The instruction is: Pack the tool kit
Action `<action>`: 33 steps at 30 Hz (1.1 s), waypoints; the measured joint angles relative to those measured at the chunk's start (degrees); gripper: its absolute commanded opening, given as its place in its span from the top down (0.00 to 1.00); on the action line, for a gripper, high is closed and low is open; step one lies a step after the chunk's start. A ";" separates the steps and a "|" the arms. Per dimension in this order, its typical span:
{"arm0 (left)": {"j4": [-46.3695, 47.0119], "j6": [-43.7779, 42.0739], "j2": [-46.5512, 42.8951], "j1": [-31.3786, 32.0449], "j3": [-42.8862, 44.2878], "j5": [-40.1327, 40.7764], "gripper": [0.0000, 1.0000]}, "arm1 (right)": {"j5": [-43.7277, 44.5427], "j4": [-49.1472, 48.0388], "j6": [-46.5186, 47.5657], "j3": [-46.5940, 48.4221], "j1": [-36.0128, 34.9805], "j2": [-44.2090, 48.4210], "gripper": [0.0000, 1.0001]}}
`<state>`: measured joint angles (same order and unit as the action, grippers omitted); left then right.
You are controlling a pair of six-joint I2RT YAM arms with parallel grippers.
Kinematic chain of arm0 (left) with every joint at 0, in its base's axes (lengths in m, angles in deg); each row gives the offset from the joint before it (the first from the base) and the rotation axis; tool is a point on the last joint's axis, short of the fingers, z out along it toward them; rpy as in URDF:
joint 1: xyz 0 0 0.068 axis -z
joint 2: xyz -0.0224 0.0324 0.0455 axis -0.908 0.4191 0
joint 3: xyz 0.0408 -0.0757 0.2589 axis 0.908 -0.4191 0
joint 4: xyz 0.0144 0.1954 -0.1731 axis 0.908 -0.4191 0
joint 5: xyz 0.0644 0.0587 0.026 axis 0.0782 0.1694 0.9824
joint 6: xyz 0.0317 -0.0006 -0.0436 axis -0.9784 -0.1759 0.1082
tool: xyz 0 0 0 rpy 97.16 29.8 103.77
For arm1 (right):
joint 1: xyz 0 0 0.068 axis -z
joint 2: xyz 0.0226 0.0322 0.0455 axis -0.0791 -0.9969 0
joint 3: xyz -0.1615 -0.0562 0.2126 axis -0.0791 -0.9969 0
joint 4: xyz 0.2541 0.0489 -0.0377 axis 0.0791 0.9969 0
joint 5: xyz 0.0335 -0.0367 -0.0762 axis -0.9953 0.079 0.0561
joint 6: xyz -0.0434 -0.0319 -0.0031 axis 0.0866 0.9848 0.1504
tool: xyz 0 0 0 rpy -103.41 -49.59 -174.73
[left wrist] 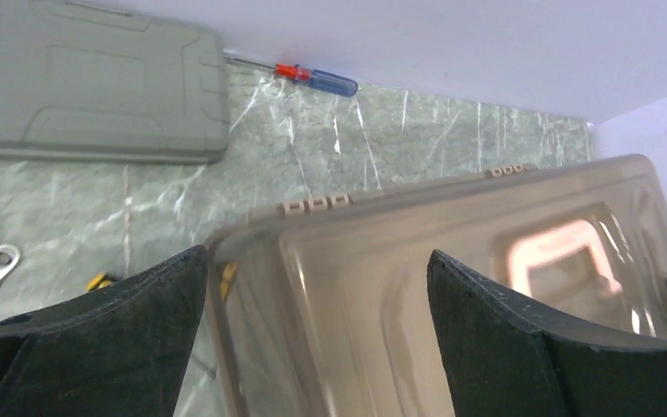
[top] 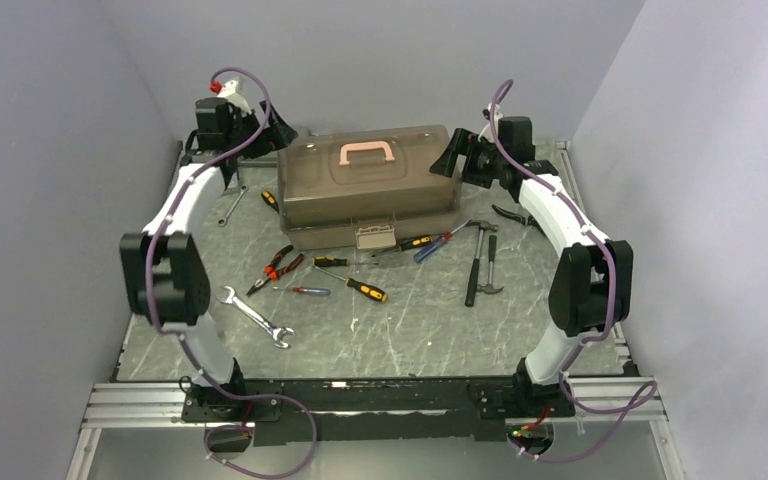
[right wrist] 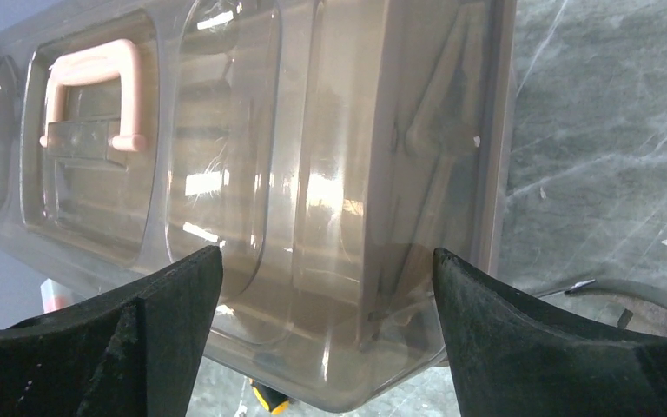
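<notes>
Top external view had both arms stretched to the far side of the table, one at each end of the toolbox point(top: 370, 190), which sat shut with its pink handle point(top: 367, 153) on top. The left gripper point(top: 278, 130) hung just off the box's left end, fingers spread wide. Its own camera showed a corner of the smoky lid ahead of and between them, and I couldn't tell whether either pad touched it. The right gripper point(top: 453, 157) was spread the same way, the box's right end filling the gap ahead of it. Behind both, back toward the arm bases, the pliers point(top: 277, 268), a wrench point(top: 257, 317), screwdrivers point(top: 352, 287) and hammers point(top: 477, 265) lay loose on the table. A flat grey case point(left wrist: 87, 78) sat beyond the left fingers. Nothing looked packed yet. I'd say the step was getting hold of the box by its ends, to shift or open it. Done well, both grippers would come in level and close together so the box didn't twist. That smooth plastic looked slippery, and the front latch point(top: 375, 237) probably had to be freed before the lid would lift.
</notes>
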<state>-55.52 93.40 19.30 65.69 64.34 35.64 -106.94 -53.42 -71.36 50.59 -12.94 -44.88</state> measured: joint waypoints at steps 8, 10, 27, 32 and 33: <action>9.33 1.62 22.14 -0.33 15.17 -10.82 0.16 | 0.26 0.87 -0.28 -1.64 0.00 2.19 0.08; 10.91 2.73 24.59 -0.59 17.49 -13.07 0.19 | 0.85 1.27 -0.52 -3.43 -0.02 4.24 0.07; 21.99 9.09 15.41 -1.25 0.63 -20.90 0.24 | 6.69 -1.31 -7.37 -31.43 0.17 29.79 0.18; 25.70 11.61 12.02 -1.31 -5.49 -20.98 0.25 | 5.42 -7.85 -10.16 -37.64 0.15 29.38 0.25; 26.23 11.78 11.15 -1.27 -6.84 -20.87 0.25 | 5.44 -8.61 -10.60 -37.94 0.17 28.72 0.25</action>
<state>-29.30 105.18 30.45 64.43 57.50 14.76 -101.50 -62.03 -81.96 12.65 -12.77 -16.16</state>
